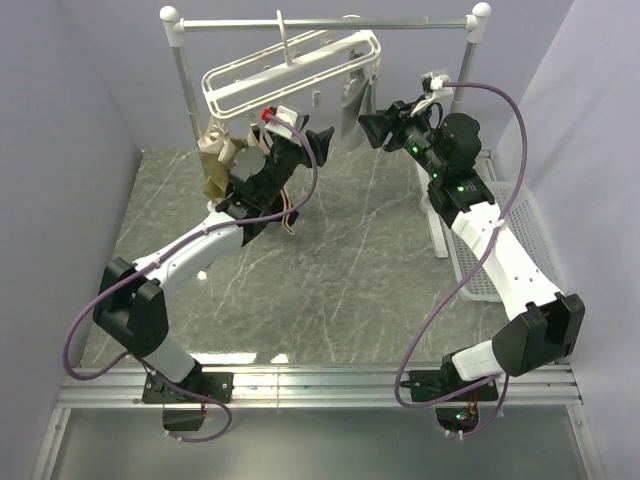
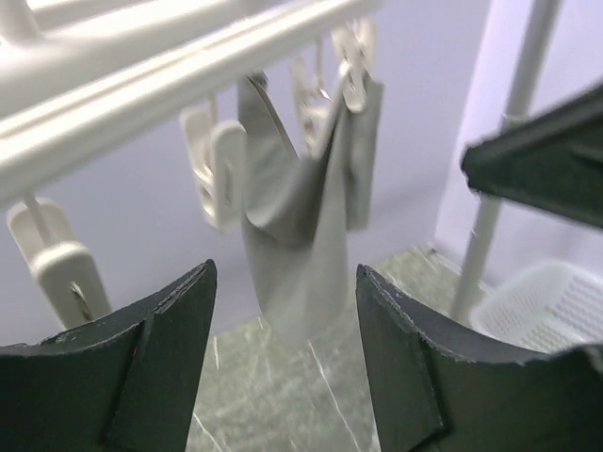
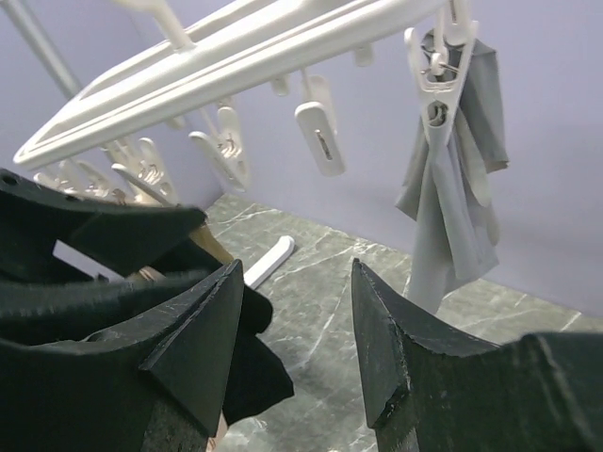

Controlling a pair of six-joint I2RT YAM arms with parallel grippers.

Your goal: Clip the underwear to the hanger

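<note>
The white hanger [image 1: 290, 70] hangs tilted from the rail, with clips along its underside [image 2: 141, 94] [image 3: 245, 52]. The underwear [image 3: 252, 369] shows as black fabric with a tan edge, hanging low behind my right gripper's left finger. In the top view the left arm mostly hides it, and a tan strip [image 1: 288, 213] shows under the wrist. I cannot tell where it is attached. My left gripper [image 1: 320, 142] [image 2: 285, 273] is open and empty below the clips. My right gripper [image 1: 368, 128] [image 3: 297, 266] is open and empty, facing it.
A grey garment [image 1: 357, 105] [image 2: 292, 226] [image 3: 452, 207] is clipped at the hanger's right end. A tan garment [image 1: 215, 160] hangs at the left end. The metal rail [image 1: 330, 24] stands on white posts. A white basket [image 1: 505, 220] lies at the right.
</note>
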